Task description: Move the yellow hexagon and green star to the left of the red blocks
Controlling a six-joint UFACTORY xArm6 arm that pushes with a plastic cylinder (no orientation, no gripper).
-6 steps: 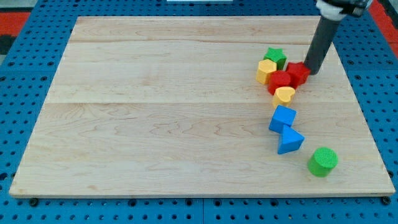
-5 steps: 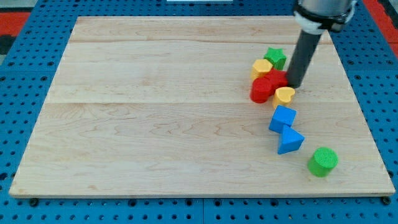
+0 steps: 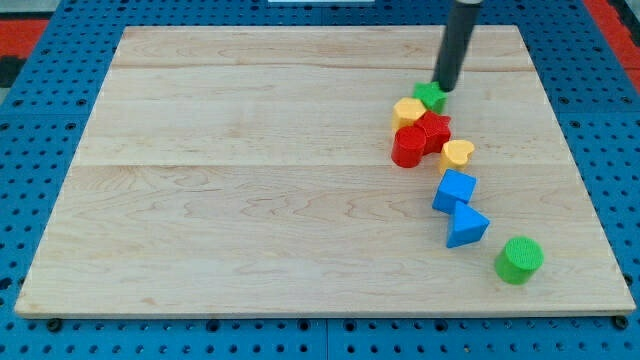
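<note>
The yellow hexagon (image 3: 407,110) sits at the upper left of the cluster, touching the red blocks. The green star (image 3: 429,96) lies just above and to its right. Two red blocks (image 3: 410,146) (image 3: 434,130) sit side by side below them. My tip (image 3: 444,88) rests at the green star's upper right edge, touching it or nearly so; the rod rises toward the view's top.
A yellow rounded block (image 3: 457,154) touches the red blocks on their right. Below it lie a blue cube (image 3: 455,189) and a blue triangular block (image 3: 466,226). A green cylinder (image 3: 519,259) stands toward the lower right. The wooden board (image 3: 250,180) lies on a blue pegboard.
My tip moved from the right of the red blocks up and left to the green star. The red blocks, yellow hexagon and green star shifted left.
</note>
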